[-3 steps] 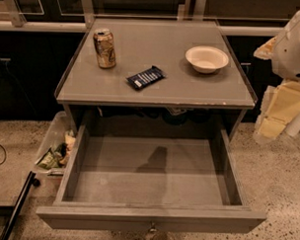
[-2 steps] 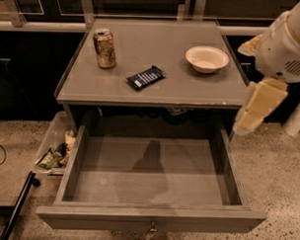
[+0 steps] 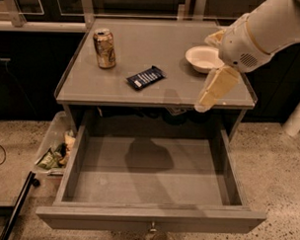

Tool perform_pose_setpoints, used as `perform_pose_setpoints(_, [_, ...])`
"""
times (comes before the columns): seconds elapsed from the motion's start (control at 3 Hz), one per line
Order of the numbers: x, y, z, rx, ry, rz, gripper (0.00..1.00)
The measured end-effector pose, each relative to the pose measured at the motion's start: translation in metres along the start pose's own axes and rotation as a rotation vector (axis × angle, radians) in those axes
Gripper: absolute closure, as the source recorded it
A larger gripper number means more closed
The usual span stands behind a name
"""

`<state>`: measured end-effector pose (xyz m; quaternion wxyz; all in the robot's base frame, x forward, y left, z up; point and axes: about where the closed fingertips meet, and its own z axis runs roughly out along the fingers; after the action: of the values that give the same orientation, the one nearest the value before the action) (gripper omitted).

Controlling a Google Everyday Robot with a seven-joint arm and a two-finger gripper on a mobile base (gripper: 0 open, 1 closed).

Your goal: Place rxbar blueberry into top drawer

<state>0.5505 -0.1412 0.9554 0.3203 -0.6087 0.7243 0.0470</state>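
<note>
Grey top drawer (image 3: 137, 216) open; tool (image 3: 204, 103) near bowl (image 3: 200, 57).

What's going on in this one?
A one-armed robot is working at a grey table whose top drawer is pulled wide open. The gripper hangs above the table's front right edge, just in front of the white bowl. The rxbar blueberry lies flat on the tabletop between the gold can and the bowl, apart from the gripper and not yet in the drawer.
</note>
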Motion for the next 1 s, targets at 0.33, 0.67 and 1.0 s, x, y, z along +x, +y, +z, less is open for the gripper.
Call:
perform_pose_setpoints(0.33, [-0.005,-0.026,0.038,-0.033,-0.037,0.006,0.00])
perform_pose_setpoints(0.67, [0.008,-0.046,0.073,-0.075,-0.015,0.039,0.00])
perform_pose_setpoints(1.0, [0.024,-0.046,0.078,-0.094,0.059,0.012,0.00])
